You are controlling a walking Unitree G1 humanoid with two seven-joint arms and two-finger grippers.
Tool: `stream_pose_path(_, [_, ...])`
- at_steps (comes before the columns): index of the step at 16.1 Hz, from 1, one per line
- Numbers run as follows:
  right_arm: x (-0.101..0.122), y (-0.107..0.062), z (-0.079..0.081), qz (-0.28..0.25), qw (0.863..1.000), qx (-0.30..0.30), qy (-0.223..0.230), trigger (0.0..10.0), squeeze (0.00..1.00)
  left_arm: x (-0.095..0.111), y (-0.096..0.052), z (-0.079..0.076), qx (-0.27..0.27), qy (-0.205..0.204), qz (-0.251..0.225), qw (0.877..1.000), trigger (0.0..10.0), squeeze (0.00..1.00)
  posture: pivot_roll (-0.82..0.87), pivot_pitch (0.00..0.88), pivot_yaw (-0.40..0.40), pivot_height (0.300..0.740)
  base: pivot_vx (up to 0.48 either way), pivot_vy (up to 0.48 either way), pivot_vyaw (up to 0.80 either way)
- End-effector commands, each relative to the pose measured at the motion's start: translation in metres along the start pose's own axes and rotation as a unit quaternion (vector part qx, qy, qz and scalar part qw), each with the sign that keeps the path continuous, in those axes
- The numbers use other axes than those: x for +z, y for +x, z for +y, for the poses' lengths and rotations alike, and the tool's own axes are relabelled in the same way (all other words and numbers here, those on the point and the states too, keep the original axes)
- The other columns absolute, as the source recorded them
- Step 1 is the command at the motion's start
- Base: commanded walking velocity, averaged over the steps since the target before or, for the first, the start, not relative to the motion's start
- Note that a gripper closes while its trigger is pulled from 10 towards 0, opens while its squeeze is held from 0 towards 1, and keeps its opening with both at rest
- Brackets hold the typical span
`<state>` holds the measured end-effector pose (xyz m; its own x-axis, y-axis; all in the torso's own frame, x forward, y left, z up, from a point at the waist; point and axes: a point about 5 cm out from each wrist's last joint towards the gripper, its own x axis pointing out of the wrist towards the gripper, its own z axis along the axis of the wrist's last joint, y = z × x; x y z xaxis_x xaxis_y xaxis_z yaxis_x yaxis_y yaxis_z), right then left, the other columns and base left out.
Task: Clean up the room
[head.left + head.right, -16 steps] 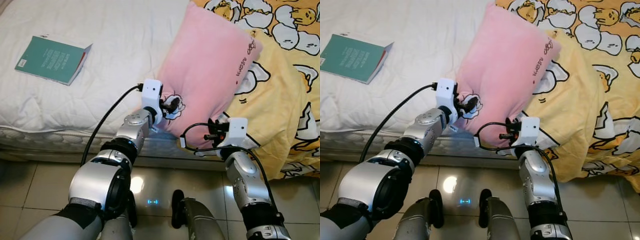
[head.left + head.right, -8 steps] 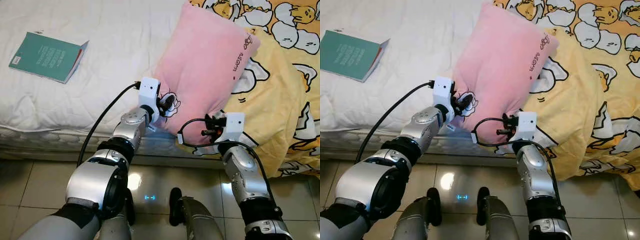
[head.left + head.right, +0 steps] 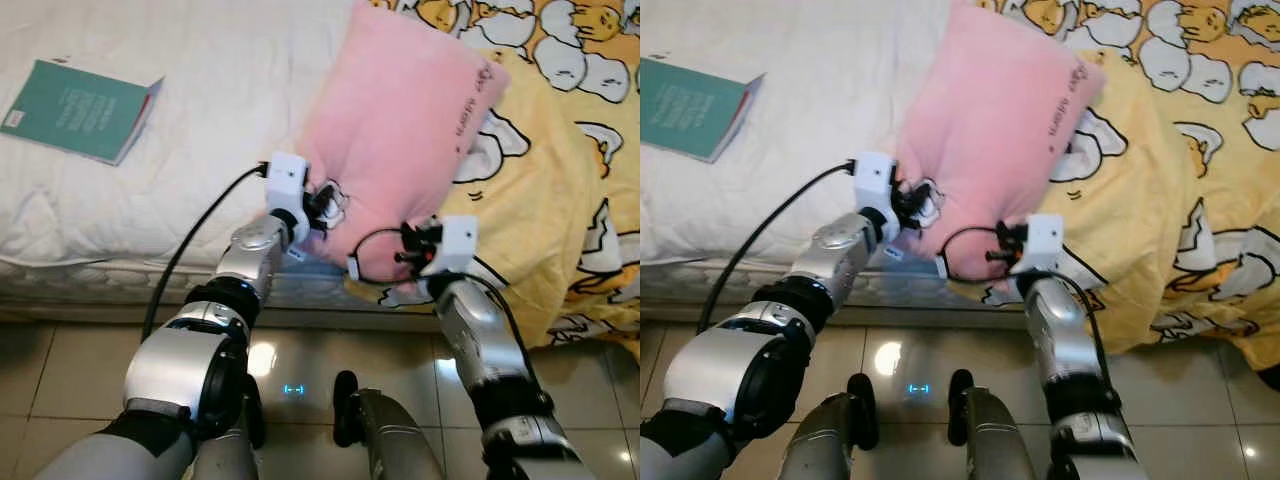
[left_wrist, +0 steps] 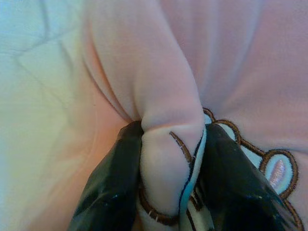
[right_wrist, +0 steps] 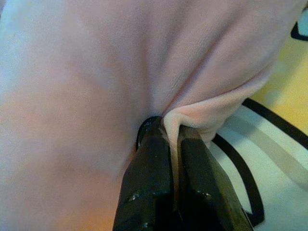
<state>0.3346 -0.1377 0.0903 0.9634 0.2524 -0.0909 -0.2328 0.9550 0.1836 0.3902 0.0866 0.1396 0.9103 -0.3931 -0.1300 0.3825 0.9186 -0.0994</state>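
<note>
With my left gripper (image 4: 169,168) pinching a fold of the pink pillow (image 3: 400,130) between its fingertips, I see my right gripper (image 5: 173,163) clamped on the pillow's lower corner, the pillow lying beyond both over the white bed (image 3: 220,110) and yellow blanket (image 3: 560,220).

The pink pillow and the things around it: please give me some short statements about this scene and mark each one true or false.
1. Both pincers pinch folds of the pink pillow. True: left pincer, right pincer.
2. The teal book lies on the yellow blanket. False: it lies on the white mattress.
3. The yellow blanket hangs over the bed's edge. True.
4. The pillow lies on the floor. False: it is up at the bed.
</note>
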Motion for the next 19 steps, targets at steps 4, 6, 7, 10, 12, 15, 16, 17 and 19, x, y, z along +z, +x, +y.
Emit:
stream_pose_path(4, [0.027, 0.028, 0.015, -0.023, 0.999, 0.014, 0.023, 0.0, 0.00, 0.024, -0.007, 0.030, 0.032, 0.020, -0.045, 0.998, 0.0, 0.00, -0.07, 0.190, -0.065, 0.740, 0.000, 0.000, 0.00])
stream_pose_path(6, [0.065, 0.045, 0.026, -0.071, 0.997, 0.030, 0.003, 0.0, 0.00, 0.046, -0.011, 0.043, 0.043, 0.040, -0.082, 0.995, 0.0, 0.00, -0.04, 0.124, -0.071, 0.740, 0.000, 0.000, 0.00])
stream_pose_path(7, [0.081, 0.052, 0.029, -0.091, 0.995, 0.033, 0.003, 0.0, 0.00, 0.057, -0.013, 0.051, 0.051, 0.050, -0.101, 0.992, 0.0, 0.00, -0.01, 0.077, -0.078, 0.740, 0.000, 0.000, 0.00])
stream_pose_path(10, [0.116, 0.062, 0.046, -0.137, 0.989, 0.056, 0.005, 0.0, 0.00, 0.108, -0.031, 0.079, 0.080, 0.123, -0.169, 0.975, 0.0, 0.00, 0.03, 0.005, -0.087, 0.740, 0.000, 0.000, 0.00])
stream_pose_path(12, [0.124, 0.065, 0.051, -0.148, 0.987, 0.057, 0.001, 0.0, 0.00, 0.131, -0.040, 0.089, 0.097, 0.149, -0.197, 0.964, 0.0, 0.00, 0.05, 0.000, -0.086, 0.740, 0.000, 0.000, 0.00])
stream_pose_path(15, [0.118, 0.066, 0.053, -0.147, 0.987, 0.057, 0.004, 0.0, 0.00, 0.145, -0.047, 0.090, 0.086, 0.190, -0.217, 0.954, 0.0, 0.00, 0.05, 0.000, -0.078, 0.740, 0.000, 0.000, 0.00])
stream_pose_path(16, [0.109, 0.065, 0.050, -0.134, 0.990, 0.053, 0.005, 0.0, 0.00, 0.138, -0.045, 0.087, 0.089, 0.191, -0.207, 0.955, 4.9, 0.00, 0.05, 0.000, -0.079, 0.740, 0.000, 0.000, 0.00])
stream_pose_path(17, [0.099, 0.063, 0.047, -0.124, 0.991, 0.049, 0.003, 0.0, 0.00, 0.129, -0.043, 0.086, 0.095, 0.183, -0.199, 0.958, 10.0, 0.00, 0.04, 0.000, -0.076, 0.740, 0.000, 0.000, 0.00])
stream_pose_path(19, [0.079, 0.057, 0.035, -0.105, 0.994, 0.031, -0.003, 0.0, 0.00, 0.118, -0.043, 0.091, 0.110, 0.176, -0.182, 0.961, 10.0, 0.00, 0.04, 0.008, -0.067, 0.740, 0.000, 0.000, 0.00])
